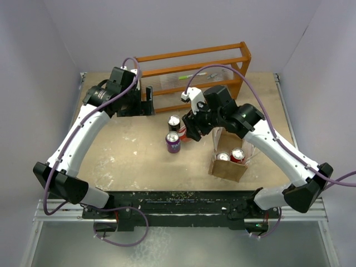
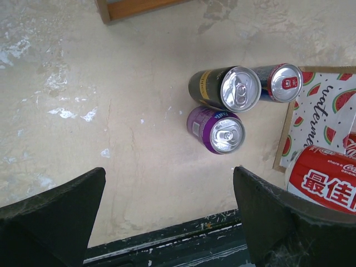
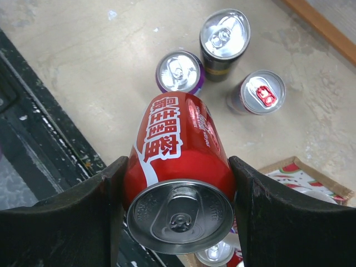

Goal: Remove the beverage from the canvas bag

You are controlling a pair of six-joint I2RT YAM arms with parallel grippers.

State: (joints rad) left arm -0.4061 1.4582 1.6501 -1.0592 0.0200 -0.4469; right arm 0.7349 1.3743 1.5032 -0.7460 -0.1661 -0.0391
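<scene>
My right gripper (image 3: 178,167) is shut on a red cola can (image 3: 183,139), the beverage, which hangs tilted over the table to the left of the canvas bag (image 1: 228,168). The tan bag stands open with a watermelon-print lining (image 2: 320,119), and two red cans (image 1: 231,156) are upright inside it. In the top view the right gripper (image 1: 191,129) covers most of the held can. My left gripper (image 2: 169,178) is open and empty; in the top view it (image 1: 148,104) sits near the rack's left end.
Three cans stand close together on the table just beyond the held one: a purple can (image 3: 179,71), a black-and-gold can (image 3: 224,36) and a dark can with a red tab (image 3: 260,93). An orange wooden rack (image 1: 194,69) lines the back. The table's dark front rail (image 2: 183,242) lies near.
</scene>
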